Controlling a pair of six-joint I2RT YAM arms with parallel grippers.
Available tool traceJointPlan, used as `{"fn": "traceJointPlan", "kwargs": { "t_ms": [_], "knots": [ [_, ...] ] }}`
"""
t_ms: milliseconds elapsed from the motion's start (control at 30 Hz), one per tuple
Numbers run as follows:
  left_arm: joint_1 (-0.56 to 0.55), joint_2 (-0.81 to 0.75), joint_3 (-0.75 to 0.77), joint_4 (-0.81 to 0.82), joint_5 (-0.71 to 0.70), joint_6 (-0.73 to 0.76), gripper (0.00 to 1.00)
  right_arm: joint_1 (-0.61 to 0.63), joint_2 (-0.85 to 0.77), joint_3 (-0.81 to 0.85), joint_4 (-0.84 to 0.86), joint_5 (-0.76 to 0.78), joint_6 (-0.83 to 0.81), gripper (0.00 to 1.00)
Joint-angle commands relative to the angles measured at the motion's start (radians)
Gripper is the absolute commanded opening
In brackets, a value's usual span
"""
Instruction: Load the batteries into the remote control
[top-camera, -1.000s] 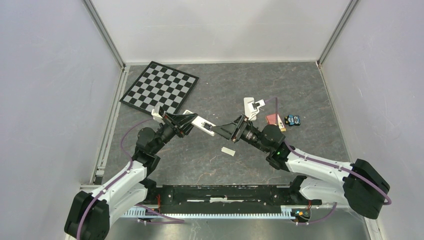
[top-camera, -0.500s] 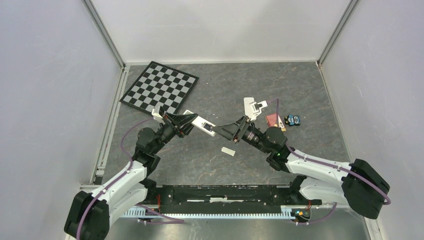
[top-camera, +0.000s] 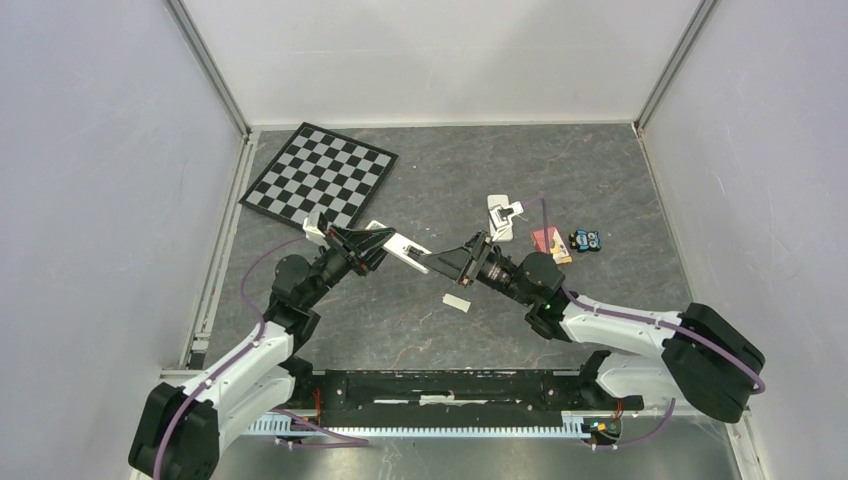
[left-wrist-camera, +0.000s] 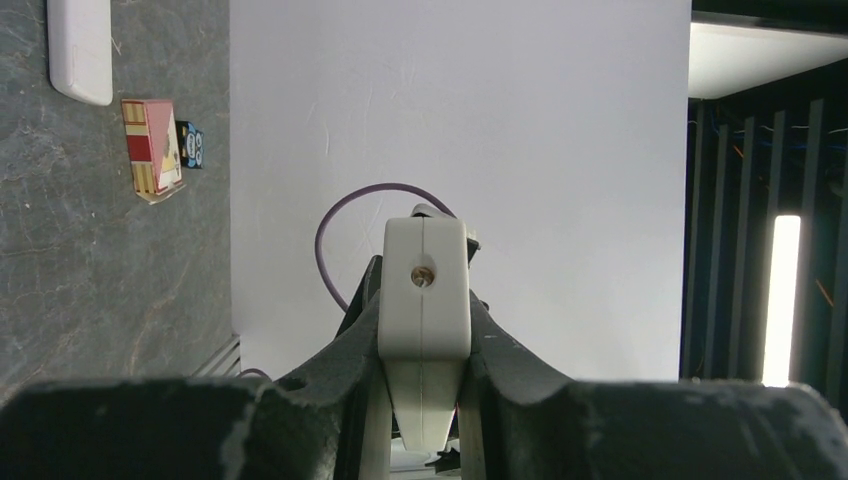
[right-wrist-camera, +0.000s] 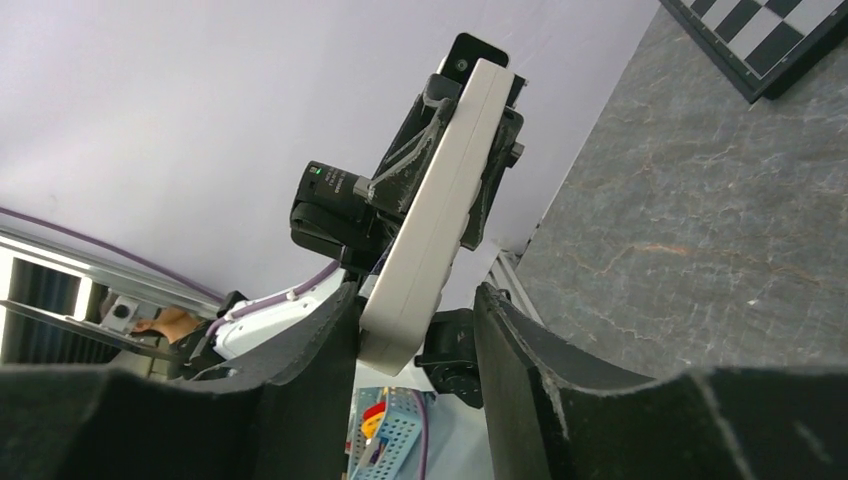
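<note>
My left gripper (top-camera: 380, 243) is pinched on the white remote control (left-wrist-camera: 424, 300), holding it edge-on above the grey table (top-camera: 600, 180), between my two arms. My right gripper (right-wrist-camera: 415, 298) is partly spread around the remote's other end. One finger (right-wrist-camera: 320, 350) lies against it and a gap shows at the other. A small white strip (top-camera: 457, 302) lies on the table just below the remote.

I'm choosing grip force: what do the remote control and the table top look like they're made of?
The remote control: likely hard plastic, matte white, with a moulded seam down its end. The table: dark grey with pale veins, stone-like, possibly a printed laminate; low sheen.
</note>
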Motion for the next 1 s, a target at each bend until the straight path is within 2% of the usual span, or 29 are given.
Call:
{"fn": "traceJointPlan", "kwargs": {
  "t_ms": [0, 133, 400, 567, 733, 967],
  "knots": [
    [-0.006, -0.040, 0.054, 0.081, 0.073, 0.050, 0.02, 0.001, 0.041, 0.009, 0.009, -0.016, 0.040, 0.49],
    [-0.005, -0.049, 0.069, 0.084, 0.089, 0.096, 0.02, 0.001, 0.047, 0.000, 0.023, -0.028, 0.061, 0.49],
    [-0.005, -0.046, 0.052, 0.060, 0.058, 0.109, 0.02, 0.000, -0.004, -0.010, 0.025, -0.042, -0.022, 0.83],
    [-0.003, -0.033, 0.052, 0.050, 0.051, 0.117, 0.02, -0.001, -0.012, -0.006, 0.089, -0.077, -0.030, 0.94],
    [-0.003, -0.034, 0.049, 0.048, 0.050, 0.120, 0.02, -0.001, -0.020, -0.045, 0.189, -0.051, 0.012, 0.93],
    [-0.004, -0.047, 0.053, 0.032, 0.057, 0.130, 0.02, -0.006, -0.007, -0.010, 0.114, -0.031, 0.001, 0.71]
  ]
}}
